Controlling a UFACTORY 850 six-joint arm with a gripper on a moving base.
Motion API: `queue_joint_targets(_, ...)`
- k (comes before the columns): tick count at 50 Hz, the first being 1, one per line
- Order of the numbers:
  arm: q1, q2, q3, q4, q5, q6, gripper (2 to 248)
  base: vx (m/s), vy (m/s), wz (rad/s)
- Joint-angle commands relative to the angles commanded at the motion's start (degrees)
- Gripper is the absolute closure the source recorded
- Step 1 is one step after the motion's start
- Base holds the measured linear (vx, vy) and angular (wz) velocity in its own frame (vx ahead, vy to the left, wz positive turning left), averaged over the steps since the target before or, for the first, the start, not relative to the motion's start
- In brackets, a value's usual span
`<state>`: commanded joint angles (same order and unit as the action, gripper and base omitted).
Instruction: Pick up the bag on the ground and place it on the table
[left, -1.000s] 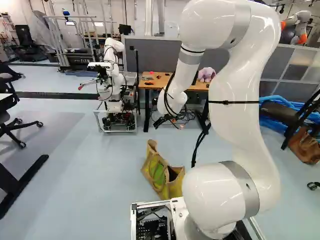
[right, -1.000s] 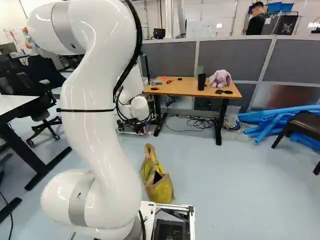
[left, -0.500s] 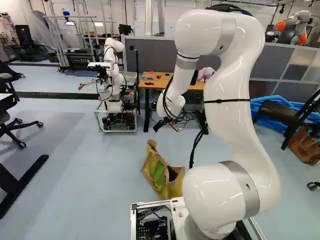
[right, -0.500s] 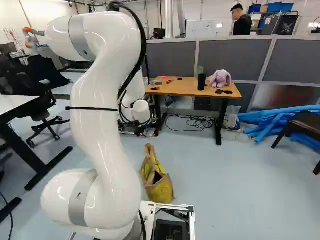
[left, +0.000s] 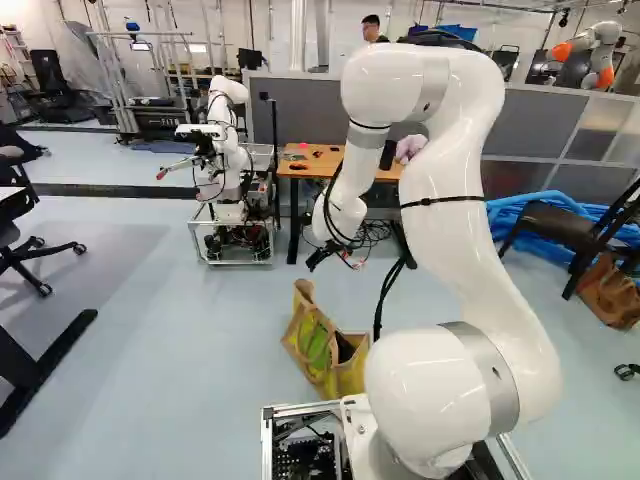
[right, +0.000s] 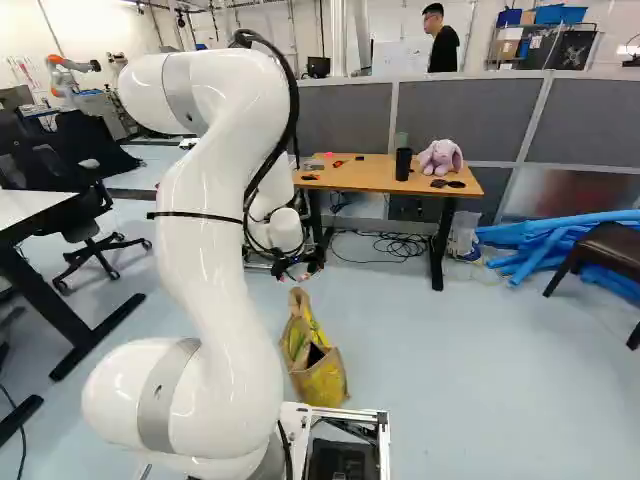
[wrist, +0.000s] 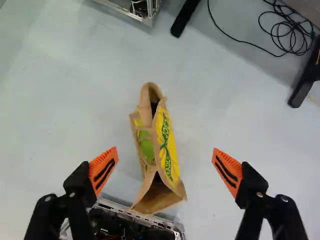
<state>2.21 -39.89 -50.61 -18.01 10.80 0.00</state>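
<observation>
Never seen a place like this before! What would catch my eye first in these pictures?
Probably the big white arm, curving up left of the middle of the right base view. Next, perhaps, the yellow and brown bag on the floor, with the open gripper's two orange pads on either side of it in the wrist view. Then the purple plush rabbit, sitting on the wooden table.
</observation>
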Motion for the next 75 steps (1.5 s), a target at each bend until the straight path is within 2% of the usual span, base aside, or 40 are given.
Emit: queue_joint_targets(75,0.0,-16.4,-10.2,0.0,0.0,0.0,3,0.000,0.000,0.000)
